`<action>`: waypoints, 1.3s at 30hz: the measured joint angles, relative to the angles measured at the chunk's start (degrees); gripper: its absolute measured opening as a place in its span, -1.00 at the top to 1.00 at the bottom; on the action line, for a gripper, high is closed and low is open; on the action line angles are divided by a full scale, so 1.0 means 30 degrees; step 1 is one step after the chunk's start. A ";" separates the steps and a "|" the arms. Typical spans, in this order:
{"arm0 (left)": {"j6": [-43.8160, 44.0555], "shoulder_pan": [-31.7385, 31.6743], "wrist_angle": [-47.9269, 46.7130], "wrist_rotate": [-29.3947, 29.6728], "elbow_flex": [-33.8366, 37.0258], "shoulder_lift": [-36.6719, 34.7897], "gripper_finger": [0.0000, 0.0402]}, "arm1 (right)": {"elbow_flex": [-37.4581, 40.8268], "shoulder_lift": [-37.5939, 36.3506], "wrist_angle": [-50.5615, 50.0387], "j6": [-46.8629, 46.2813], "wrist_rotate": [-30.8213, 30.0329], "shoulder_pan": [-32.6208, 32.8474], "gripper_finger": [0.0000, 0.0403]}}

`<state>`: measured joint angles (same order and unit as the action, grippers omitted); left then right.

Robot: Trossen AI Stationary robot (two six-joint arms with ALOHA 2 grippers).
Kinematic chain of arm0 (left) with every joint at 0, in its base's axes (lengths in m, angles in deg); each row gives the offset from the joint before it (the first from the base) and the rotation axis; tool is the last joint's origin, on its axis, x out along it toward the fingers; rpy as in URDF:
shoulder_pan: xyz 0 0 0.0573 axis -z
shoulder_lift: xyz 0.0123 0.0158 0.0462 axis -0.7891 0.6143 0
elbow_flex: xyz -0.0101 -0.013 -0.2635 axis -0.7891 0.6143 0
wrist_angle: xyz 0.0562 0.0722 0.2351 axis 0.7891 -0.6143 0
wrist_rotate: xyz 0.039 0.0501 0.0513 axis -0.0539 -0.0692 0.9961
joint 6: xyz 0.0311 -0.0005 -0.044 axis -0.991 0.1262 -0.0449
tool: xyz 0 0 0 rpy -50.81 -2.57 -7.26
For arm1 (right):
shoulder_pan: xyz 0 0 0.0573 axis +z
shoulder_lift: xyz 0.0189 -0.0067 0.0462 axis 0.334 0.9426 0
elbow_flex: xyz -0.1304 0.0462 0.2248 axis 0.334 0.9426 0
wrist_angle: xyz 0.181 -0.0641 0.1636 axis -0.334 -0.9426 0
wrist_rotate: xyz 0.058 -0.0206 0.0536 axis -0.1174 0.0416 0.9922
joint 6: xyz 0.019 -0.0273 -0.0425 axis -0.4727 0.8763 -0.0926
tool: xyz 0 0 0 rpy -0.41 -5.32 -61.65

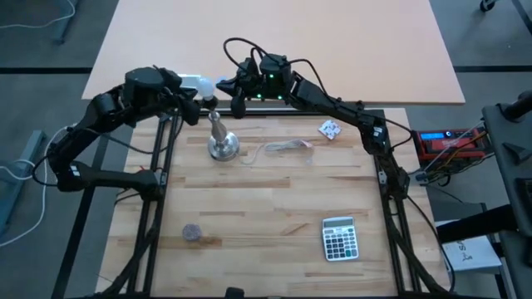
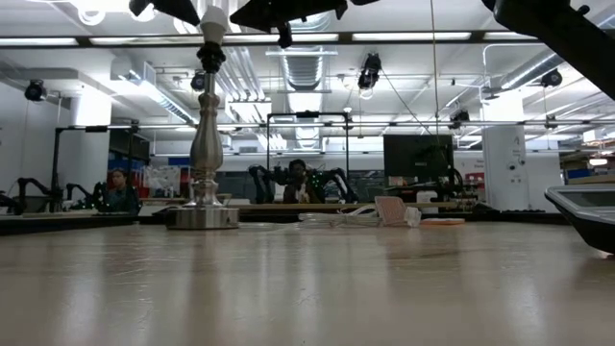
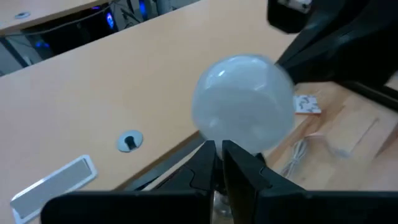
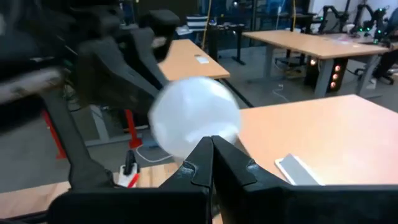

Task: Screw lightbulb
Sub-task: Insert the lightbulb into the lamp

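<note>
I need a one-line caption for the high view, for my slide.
Both claws, left and right, meet at the white frosted globe lightbulb above the silver metal stand.

lightbulb (image 1: 203,84): one
metal stand (image 1: 221,141): one
calculator (image 1: 339,237): one
paper scrap (image 1: 330,129): one
cord (image 1: 278,148): one
small round disc (image 1: 193,233): one
grippers: two

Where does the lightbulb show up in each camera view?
High view: lightbulb near the table's far edge, between both grippers, above the stand.
Low view: at the top edge, over the stand.
Left wrist view: centre.
Right wrist view: centre.
Shared landmark: the stand.
</note>
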<state>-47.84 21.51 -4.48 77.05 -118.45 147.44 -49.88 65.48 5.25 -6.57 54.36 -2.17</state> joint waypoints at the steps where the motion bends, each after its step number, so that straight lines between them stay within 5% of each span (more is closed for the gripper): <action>1: -0.0064 0.0000 -0.0010 0.0055 0.0000 0.0120 0.90 | 0.0000 0.0000 0.0021 -0.0005 -0.0006 0.0017 1.00; 16: 0.0135 -0.0004 0.0790 0.0427 0.0000 0.0356 0.90 | 0.0000 -0.0005 -0.0162 0.0340 0.1347 0.0481 1.00; 22: 0.1294 0.0012 0.0782 0.0359 -0.0176 -0.0242 0.90 | 0.0007 -0.0090 -0.0601 0.0651 0.0118 0.0381 1.00; 31: 0.1173 0.0015 0.0996 -0.2946 -0.0413 -0.1057 0.90 | 0.0015 -0.0066 -0.0415 0.0281 -0.0717 -0.0476 1.00; 39: 0.1240 0.0007 0.0820 -0.3688 -0.0168 -0.0456 0.90 | 0.0036 0.0540 0.1271 -0.0541 0.0097 -0.0660 1.00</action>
<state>-44.12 21.53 -2.02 65.98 -118.96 146.08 -49.77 67.10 9.06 -8.19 54.65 -4.15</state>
